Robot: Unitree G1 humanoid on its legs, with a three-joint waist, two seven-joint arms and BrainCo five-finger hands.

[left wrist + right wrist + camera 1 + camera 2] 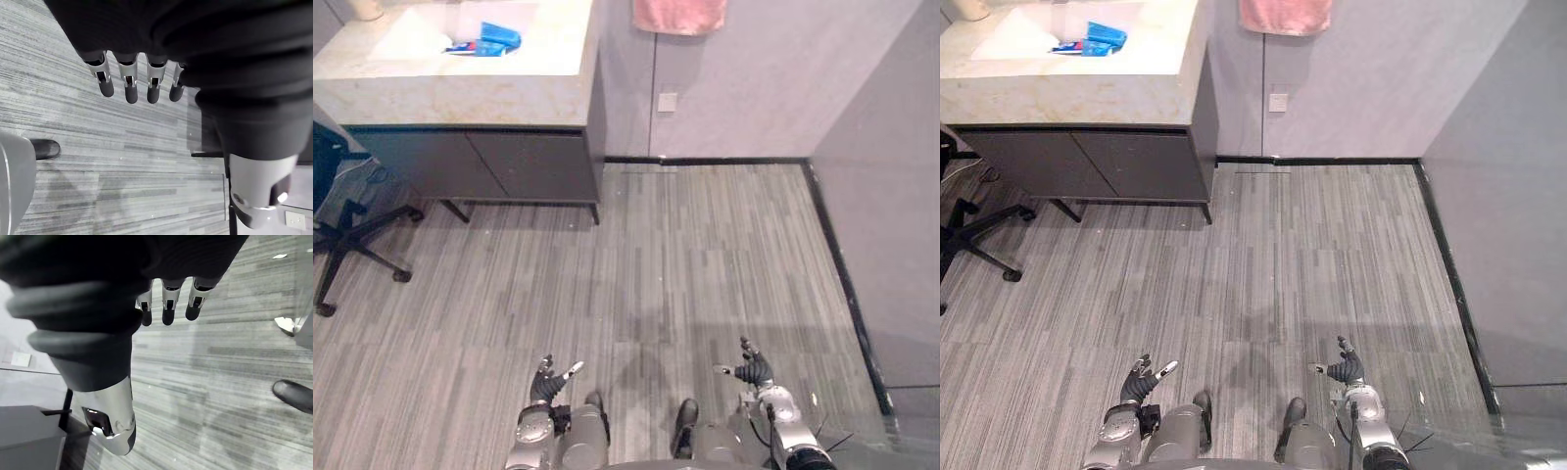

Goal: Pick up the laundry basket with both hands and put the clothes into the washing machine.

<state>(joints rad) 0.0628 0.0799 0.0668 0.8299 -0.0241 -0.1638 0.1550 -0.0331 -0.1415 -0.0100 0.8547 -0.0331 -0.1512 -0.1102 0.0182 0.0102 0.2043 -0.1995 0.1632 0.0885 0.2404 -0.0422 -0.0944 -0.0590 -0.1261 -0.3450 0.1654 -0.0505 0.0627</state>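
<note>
My left hand [548, 384] hangs low over the grey plank floor [685, 274] at the bottom left of the eye views, fingers relaxed and spread, holding nothing. My right hand [754, 370] hangs the same way at the bottom right, also empty. In the left wrist view the fingers [129, 83] of the left hand point out straight over bare floor with the thumb [261, 196] apart. The right wrist view shows the right hand's fingers [168, 308] straight and its thumb [112, 421] apart.
A dark vanity cabinet [499, 166] with a pale stone top and sink [460, 59] stands at the back left, blue items [487, 41] in the basin. A black office chair [347, 230] is at the left edge. A pink towel [678, 15] hangs on the back wall. A grey wall [891, 196] closes the right.
</note>
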